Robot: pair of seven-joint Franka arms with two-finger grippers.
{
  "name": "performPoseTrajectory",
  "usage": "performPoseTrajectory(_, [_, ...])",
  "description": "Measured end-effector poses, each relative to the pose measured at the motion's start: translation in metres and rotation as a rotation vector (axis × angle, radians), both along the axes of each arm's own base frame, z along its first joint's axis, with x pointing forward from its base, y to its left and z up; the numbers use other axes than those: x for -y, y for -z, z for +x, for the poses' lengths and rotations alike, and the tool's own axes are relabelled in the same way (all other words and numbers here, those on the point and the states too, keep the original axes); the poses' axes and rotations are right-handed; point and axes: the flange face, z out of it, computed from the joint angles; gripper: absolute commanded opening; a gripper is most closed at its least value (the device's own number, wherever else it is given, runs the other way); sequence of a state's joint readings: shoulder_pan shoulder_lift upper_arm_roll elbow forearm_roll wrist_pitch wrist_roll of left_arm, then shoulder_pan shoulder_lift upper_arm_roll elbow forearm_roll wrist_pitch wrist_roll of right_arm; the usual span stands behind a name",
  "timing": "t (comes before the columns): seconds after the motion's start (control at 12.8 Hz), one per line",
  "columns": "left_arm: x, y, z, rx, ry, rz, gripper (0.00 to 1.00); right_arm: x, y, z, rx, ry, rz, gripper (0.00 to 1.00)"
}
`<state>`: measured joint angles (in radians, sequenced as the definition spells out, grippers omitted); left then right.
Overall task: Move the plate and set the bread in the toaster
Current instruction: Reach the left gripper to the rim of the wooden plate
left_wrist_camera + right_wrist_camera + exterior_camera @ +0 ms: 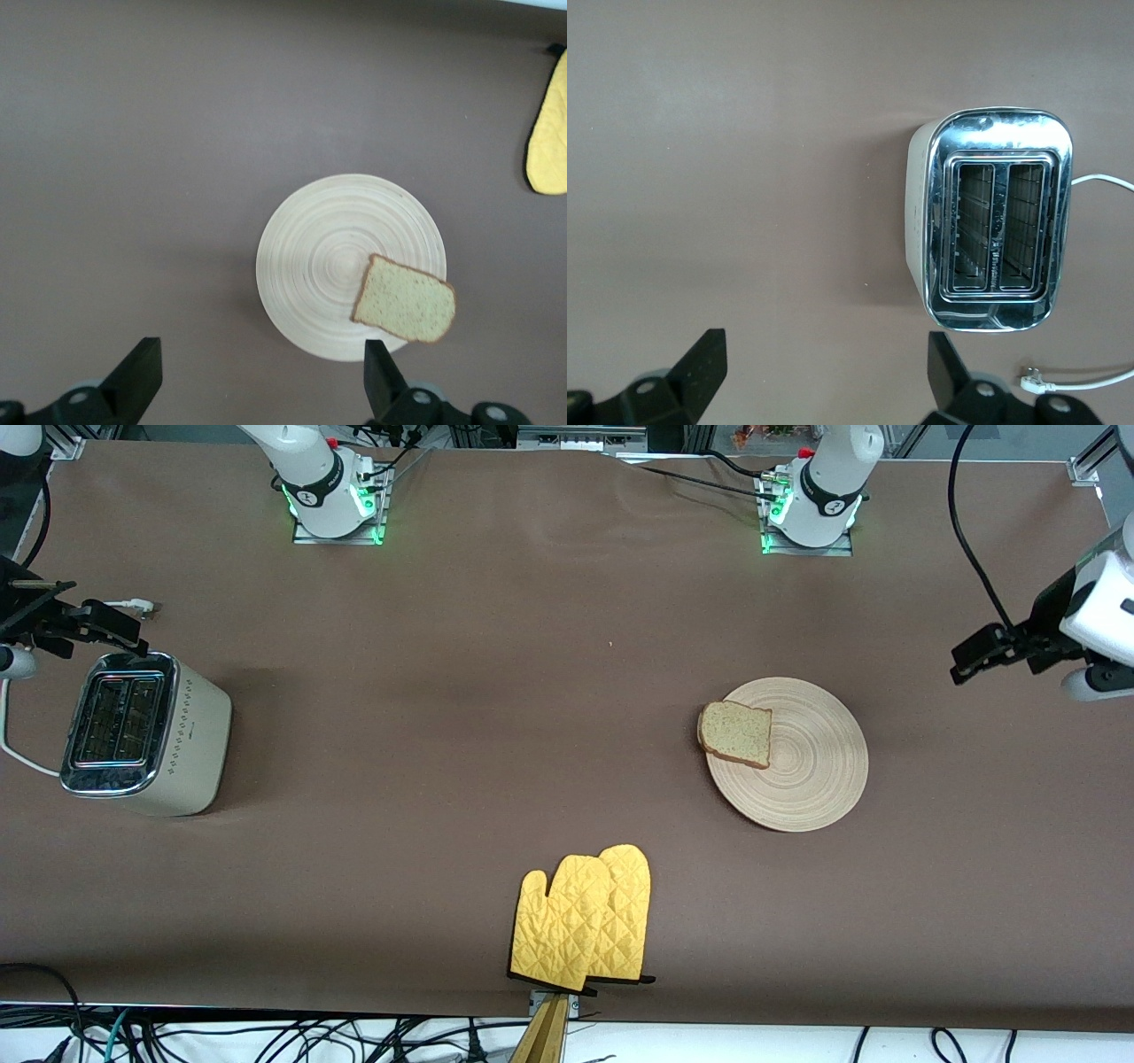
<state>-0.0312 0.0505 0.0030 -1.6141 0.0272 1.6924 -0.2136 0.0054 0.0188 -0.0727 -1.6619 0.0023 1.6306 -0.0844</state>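
Front view: the plate (797, 757) lies on the brown tabletop (461, 691) toward the left arm's end, with the bread (735, 733) flat on it, overhanging the rim on the side toward the toaster. The toaster (142, 731) stands upright at the right arm's end, both slots empty, its cord (18, 757) trailing off. Two yellow mitts (585, 917) overlap at the tabletop's edge nearest the camera. The left claw (970, 657) hangs in the air over the tabletop at the left arm's end, apart from the plate. The right claw (97, 624) hangs high above the toaster's far end.

Left wrist view: the left claw (257, 372) is spread wide and holds nothing; the plate (351, 266) and bread (406, 303) lie below it, and one mitt (549, 133) shows at the edge.

Right wrist view: the right claw (824, 367) is also spread wide, empty, with the toaster (997, 232) and its plug (1035, 382) on the tabletop below.
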Motion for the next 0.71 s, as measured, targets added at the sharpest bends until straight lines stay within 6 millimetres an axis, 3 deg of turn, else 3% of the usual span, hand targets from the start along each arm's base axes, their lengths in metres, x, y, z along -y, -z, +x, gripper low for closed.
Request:
performPoseTrajectory(0.31, [-0.008,0.056,-0.001,-0.035,-0.011,0.0,1.0,0.0,0.0,0.0,0.0,0.0,0.0,1.0])
performPoseTrajectory(0.55, [-0.032,0.099,-0.005,-0.054,-0.027,-0.001,1.0,0.0,0.0,0.0,0.0,-0.001,0.0,1.0])
performPoseTrajectory(0.71, [-0.055,0.141,-0.01,-0.094,0.005,-0.078,1.0,0.0,0.0,0.0,-0.001,-0.002,0.0,1.0])
